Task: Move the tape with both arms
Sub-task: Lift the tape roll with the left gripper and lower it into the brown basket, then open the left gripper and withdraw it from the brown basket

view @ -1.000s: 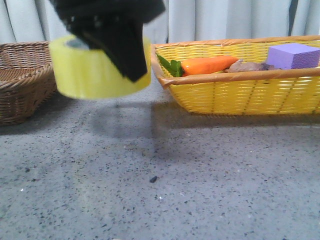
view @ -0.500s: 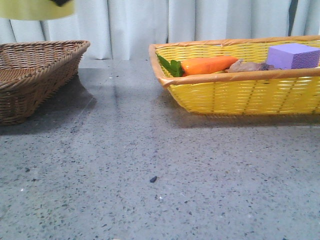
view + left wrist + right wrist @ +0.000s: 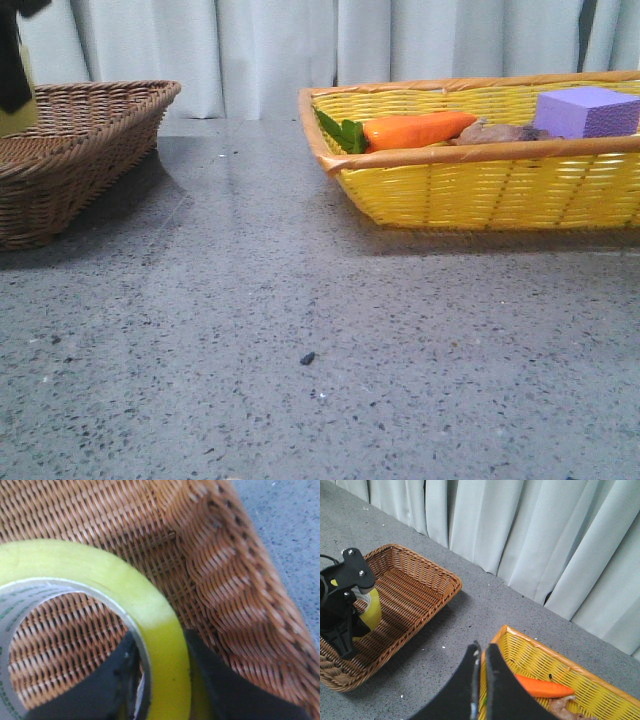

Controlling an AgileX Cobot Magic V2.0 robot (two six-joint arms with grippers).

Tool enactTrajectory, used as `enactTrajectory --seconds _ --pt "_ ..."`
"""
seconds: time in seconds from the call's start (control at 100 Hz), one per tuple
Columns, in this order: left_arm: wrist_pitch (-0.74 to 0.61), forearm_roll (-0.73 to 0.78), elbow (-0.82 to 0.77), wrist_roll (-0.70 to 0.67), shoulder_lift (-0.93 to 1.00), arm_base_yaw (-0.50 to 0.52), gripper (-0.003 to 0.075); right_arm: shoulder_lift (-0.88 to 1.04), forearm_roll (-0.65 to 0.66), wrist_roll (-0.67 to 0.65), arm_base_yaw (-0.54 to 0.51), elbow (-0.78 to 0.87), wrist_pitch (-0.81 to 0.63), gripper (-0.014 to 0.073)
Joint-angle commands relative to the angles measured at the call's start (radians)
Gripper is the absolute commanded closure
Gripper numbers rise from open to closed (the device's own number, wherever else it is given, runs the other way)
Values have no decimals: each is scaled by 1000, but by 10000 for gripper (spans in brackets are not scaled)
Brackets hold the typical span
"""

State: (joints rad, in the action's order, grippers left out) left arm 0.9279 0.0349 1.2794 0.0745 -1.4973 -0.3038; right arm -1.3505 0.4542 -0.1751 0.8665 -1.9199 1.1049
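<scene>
1. Tabletop point(image 3: 300, 330) nearest me is bare speckled grey stone with one small dark speck near its middle; nothing there obstructs either arm.
2. Further in, the yellow basket point(image 3: 480, 190) sits toward the right edge, holding a carrot point(image 3: 415, 130) and a purple foam block point(image 3: 585, 110). I leave these alone.
3. My right gripper point(image 3: 481, 680) hangs high above the near end of the yellow basket, fingers pressed together and carrying nothing. I judge its part finished and keep it parked clear.
4. At the left edge, the left gripper point(image 3: 160, 680) is clamped on the tape point(image 3: 150, 615), one finger inside the core and one outside the yellow wall. The roll hangs above the floor of the brown wicker basket point(image 3: 415, 600), inside its rim; I cannot tell whether it touches the weave.
5. Step in hand, as I judge it: placement. I should lower until the roll is supported, then part the fingers fully before lifting.
6. Withdraw straight up, so the inner finger does not drag the core and tip the roll against the wicker wall.
</scene>
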Motion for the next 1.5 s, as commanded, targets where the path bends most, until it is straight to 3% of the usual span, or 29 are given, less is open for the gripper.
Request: enactTrajectory --seconds 0.0,0.15,0.35,0.49,0.59,0.69,0.9,1.21,1.49 --pt "-138 -11 -11 3 43 7 699 29 37 -1 1 -27 -64 660" --pt "-212 -79 -49 18 43 7 678 29 37 -1 1 -27 -64 660" --pt "-226 -107 -53 31 43 7 420 29 37 -1 1 -27 -55 660" --pt "-213 -91 -49 31 43 7 389 29 37 -1 1 -27 -46 660" --pt "-193 -84 -32 31 53 7 401 29 53 -1 1 -27 -32 660" --pt "-212 -84 -26 29 107 7 462 37 78 -1 1 -13 -32 660" --pt "-251 -102 -26 29 329 7 743 159 78 -18 1 176 -175 660" --pt "-279 -103 -117 29 635 7 741 477 78 -117 1 663 -474 660" --pt "-430 -134 -409 29 908 7 741 735 133 -245 1 1074 -688 660"
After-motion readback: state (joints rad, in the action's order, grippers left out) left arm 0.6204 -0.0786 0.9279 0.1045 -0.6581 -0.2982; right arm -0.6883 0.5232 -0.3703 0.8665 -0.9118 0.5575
